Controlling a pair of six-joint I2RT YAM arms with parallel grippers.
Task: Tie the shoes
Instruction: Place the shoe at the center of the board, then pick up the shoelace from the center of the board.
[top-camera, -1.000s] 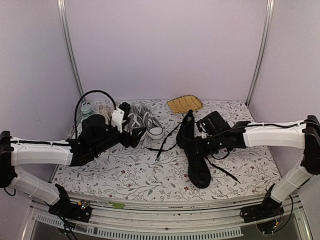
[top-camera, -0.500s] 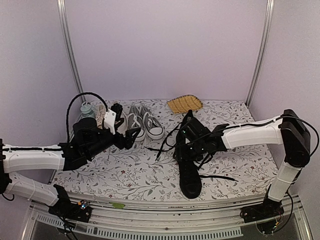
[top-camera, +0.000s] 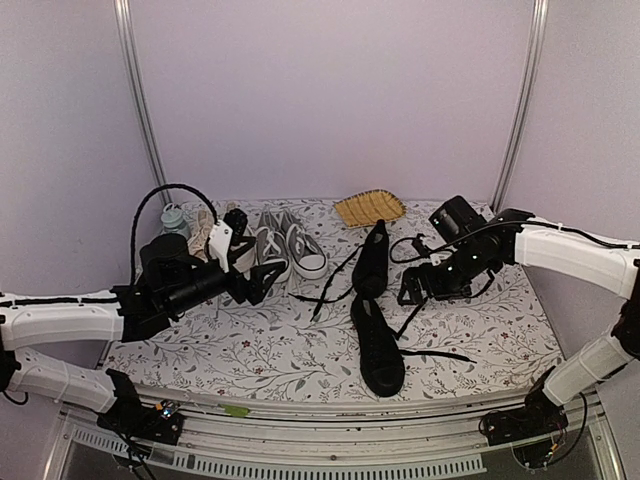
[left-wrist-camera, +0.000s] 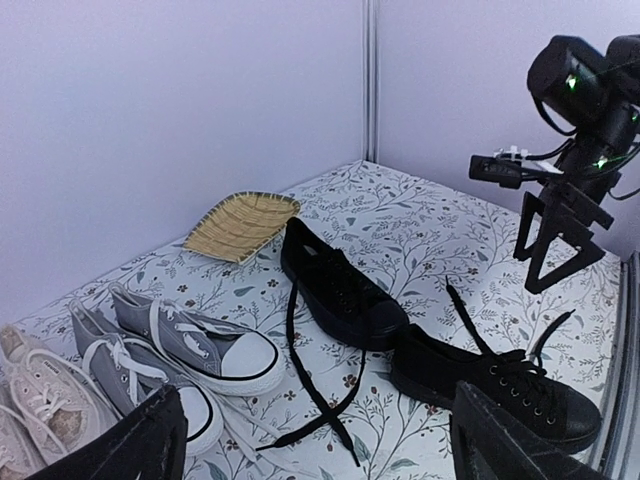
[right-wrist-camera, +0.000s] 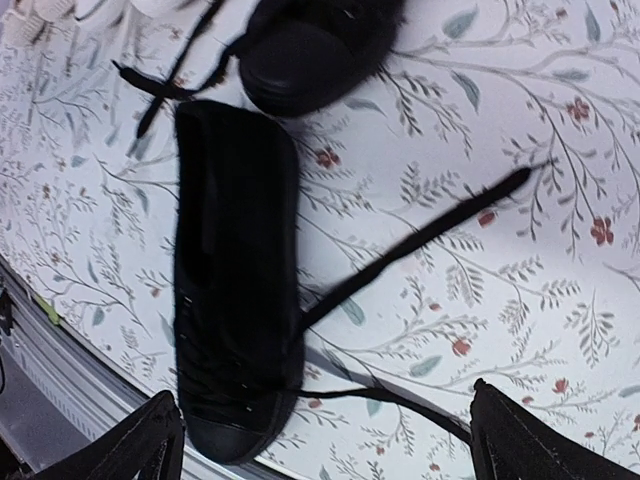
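Floral-cloth table (top-camera: 300, 350), lilac walls. From above, the near black sneaker (top-camera: 380, 350) lies right of centre with its toe toward the near edge. The far black sneaker (top-camera: 372, 262) lies just behind its heel, laces loose. The left gripper (top-camera: 262, 280) hovers spread by the grey sneakers (top-camera: 290, 245). The right gripper (top-camera: 418, 288), spread and empty, is beside the far shoe.

Left wrist: a woven tray (left-wrist-camera: 240, 222) sits at the back edge.

Right wrist: wide jaws over the near sneaker, with a lace (right-wrist-camera: 420, 235) trailing.

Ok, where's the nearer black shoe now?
In the top view, the nearer black shoe lies right of centre, toe pointing down-frame, in front of the other black shoe.
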